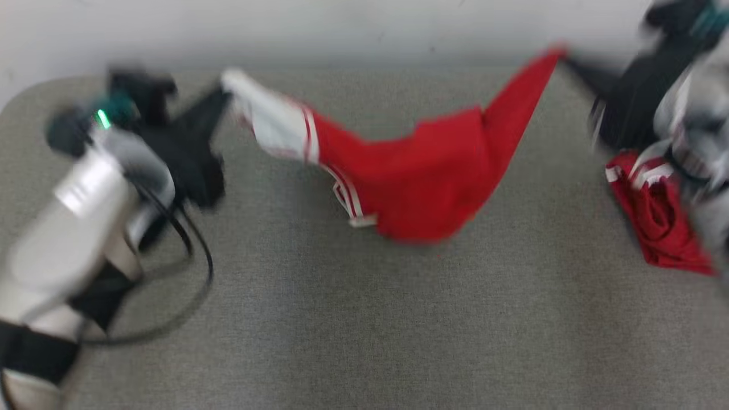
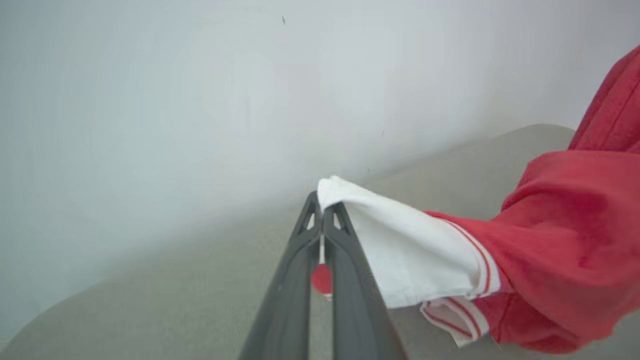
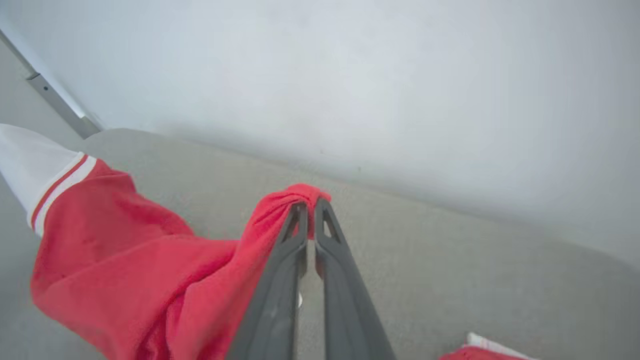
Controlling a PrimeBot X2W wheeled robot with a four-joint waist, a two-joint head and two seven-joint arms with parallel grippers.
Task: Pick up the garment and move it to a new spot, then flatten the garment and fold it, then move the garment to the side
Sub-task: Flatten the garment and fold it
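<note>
The left gripper [image 1: 219, 97] is squeezed tight on the white end of the red garment [image 1: 421, 182]. The right gripper [image 1: 569, 60] is squeezed tight on a red corner at the other end. The garment hangs between them and droops in the middle, over the far part of the grey table [image 1: 364, 319]. Another red and white cloth [image 1: 660, 222] lies bunched up on the table by the right arm.

Strung over the bench [image 1: 364, 319] – the garment [image 1: 421, 176], 1 end in each arm's jaws.
Left jaws hold its left end, right jaws its right end, the middle sagging between – a 2nd garment [image 1: 660, 222] lies on the bench far right, a wall [image 1: 342, 28] behind.
</note>
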